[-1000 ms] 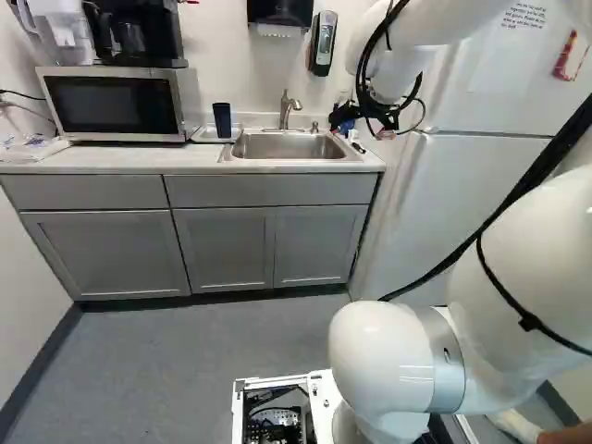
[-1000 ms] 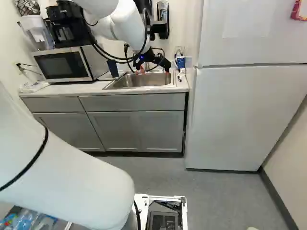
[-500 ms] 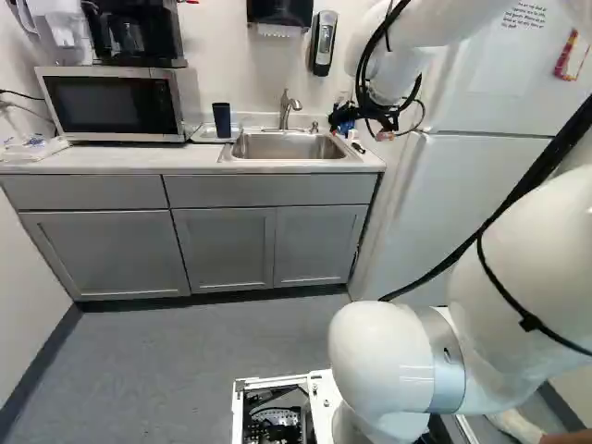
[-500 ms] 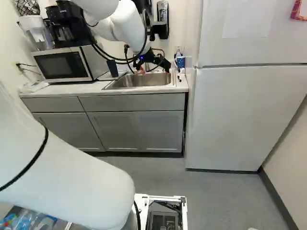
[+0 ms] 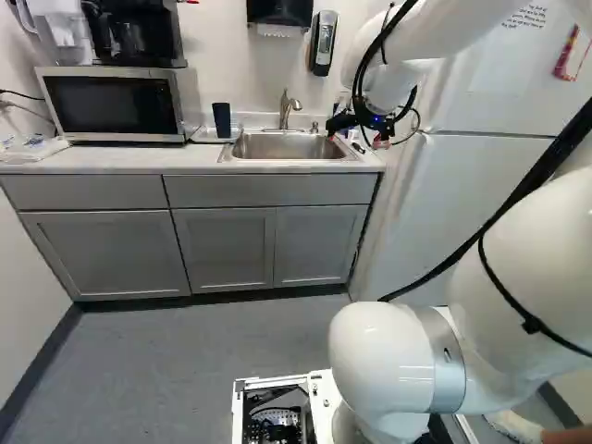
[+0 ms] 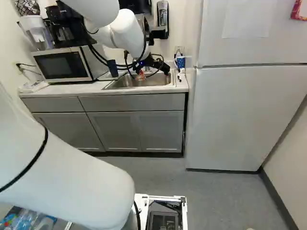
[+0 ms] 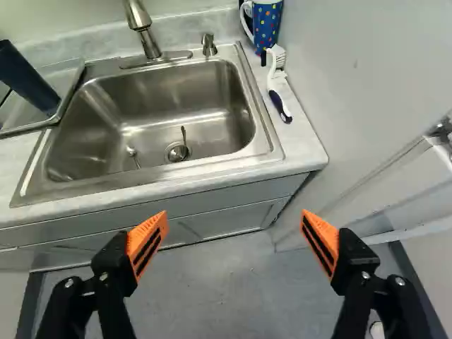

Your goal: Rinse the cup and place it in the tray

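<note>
Near the sink (image 7: 191, 99), the fingers (image 5: 340, 123) were seen spread widely apart; the dark blue cup (image 7: 27, 79) was seen in the tray (image 7: 66, 76) beside the sink.

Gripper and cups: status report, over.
Gripper open, empty. Dark cup in tray; spotted mug on sink's other side, brush near it, possibly in the way. Which needs rinsing: cannot tell.
</note>
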`<state>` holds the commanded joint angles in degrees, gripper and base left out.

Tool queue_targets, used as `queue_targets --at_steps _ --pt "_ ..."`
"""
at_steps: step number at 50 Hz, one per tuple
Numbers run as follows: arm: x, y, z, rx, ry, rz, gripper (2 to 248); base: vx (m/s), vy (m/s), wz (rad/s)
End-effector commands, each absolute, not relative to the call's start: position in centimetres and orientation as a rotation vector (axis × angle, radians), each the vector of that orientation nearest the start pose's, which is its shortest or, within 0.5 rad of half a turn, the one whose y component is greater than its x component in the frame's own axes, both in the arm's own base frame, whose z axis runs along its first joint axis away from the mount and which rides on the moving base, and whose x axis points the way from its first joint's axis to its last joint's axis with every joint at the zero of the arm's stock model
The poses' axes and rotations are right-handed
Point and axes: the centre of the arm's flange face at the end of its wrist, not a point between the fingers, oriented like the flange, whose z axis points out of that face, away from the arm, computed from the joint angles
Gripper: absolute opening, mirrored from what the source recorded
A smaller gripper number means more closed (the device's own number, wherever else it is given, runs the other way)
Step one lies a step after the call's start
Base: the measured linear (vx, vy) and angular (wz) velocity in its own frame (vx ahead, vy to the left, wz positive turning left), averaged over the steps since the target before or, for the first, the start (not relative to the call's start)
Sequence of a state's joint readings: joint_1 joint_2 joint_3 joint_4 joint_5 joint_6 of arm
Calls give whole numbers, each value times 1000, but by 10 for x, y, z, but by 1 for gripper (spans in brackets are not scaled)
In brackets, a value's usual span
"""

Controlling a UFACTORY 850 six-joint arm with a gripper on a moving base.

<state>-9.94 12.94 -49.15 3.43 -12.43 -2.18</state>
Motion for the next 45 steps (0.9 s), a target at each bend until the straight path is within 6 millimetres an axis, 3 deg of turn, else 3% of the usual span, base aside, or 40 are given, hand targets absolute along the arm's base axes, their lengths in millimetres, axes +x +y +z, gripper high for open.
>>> queue_targets --at_steps 22,45 --pt "416 -63 582 -2860 242 -1407 247 0 0 0" --pt "399 -49 530 -2813 194 -1504 247 0 0 0"
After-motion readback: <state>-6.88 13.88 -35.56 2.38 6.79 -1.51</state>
